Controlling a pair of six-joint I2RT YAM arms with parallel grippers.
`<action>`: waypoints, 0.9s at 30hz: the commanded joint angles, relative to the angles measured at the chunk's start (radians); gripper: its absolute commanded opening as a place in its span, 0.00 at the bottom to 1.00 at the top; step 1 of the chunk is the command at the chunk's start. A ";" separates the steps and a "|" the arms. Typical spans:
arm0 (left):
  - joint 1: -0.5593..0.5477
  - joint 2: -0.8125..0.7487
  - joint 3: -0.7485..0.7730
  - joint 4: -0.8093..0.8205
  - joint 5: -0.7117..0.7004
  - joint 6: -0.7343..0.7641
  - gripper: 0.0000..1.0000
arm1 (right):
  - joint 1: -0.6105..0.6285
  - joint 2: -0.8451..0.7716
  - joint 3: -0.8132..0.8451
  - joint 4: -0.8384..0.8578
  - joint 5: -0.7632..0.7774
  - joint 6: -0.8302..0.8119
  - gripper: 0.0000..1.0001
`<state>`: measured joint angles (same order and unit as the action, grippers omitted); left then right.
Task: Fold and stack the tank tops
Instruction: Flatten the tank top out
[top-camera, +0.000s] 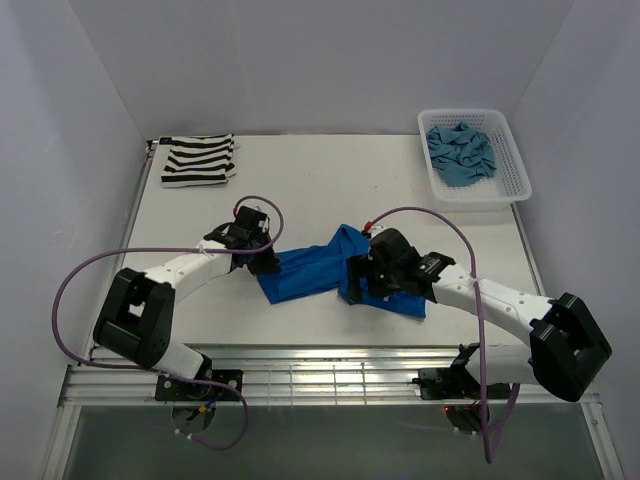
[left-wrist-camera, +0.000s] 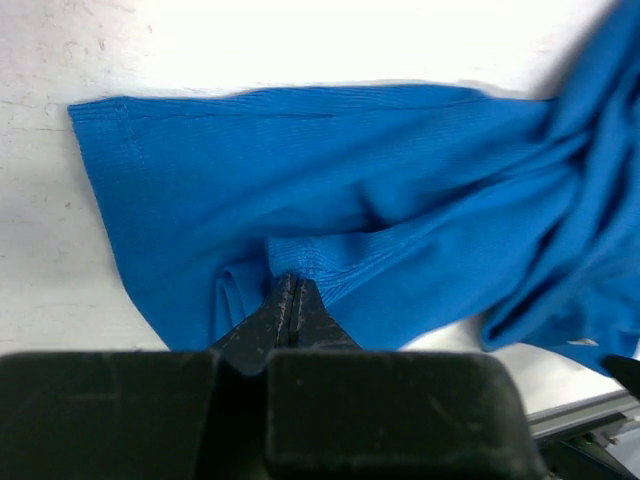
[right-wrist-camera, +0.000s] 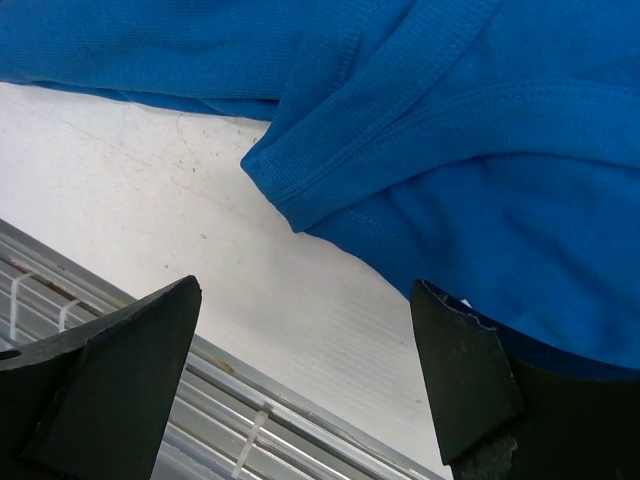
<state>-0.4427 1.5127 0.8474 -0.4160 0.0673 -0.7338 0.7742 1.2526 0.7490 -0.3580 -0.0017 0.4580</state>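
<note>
Overhead view of a white table (top-camera: 330, 180) with two robot arms reaching in from 6 o'clock. A bright royal blue tank top (top-camera: 305, 272) lies crumpled just on the 6 o'clock side of the table's centre, stretched between the two arms.

The left gripper (top-camera: 262, 260) sits at the blue top's 9 o'clock end. In the left wrist view its jaws are clenched together, pinching a ribbed hem fold of the blue tank top (left-wrist-camera: 330, 200) at the fingertips (left-wrist-camera: 292, 300).

The right gripper (top-camera: 360, 283) rests over the top's 3 o'clock end. In the right wrist view the right gripper (right-wrist-camera: 305, 300) is released, its two black fingers (right-wrist-camera: 110, 370) spread wide apart with bare table between them. The blue cloth (right-wrist-camera: 480, 150) lies just beyond and partly against the finger at 3 o'clock.

A black-and-white striped tank top (top-camera: 198, 160) lies folded flat at the table's 10 o'clock corner. A muted teal tank top (top-camera: 460, 152) sits bunched inside a white lattice basket (top-camera: 515, 178) at 2 o'clock.
</note>
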 joint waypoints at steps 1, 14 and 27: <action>-0.008 -0.121 -0.050 0.092 -0.008 -0.033 0.00 | 0.068 0.057 0.059 0.028 0.092 0.024 0.91; -0.013 -0.197 -0.107 0.111 0.000 -0.047 0.00 | 0.192 0.244 0.142 0.076 0.318 0.140 1.00; -0.013 -0.250 -0.107 0.091 -0.023 -0.070 0.00 | 0.211 0.332 0.178 0.034 0.407 0.183 0.32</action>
<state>-0.4492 1.3098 0.7441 -0.3138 0.0654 -0.7956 0.9730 1.5951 0.8940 -0.3149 0.3416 0.6029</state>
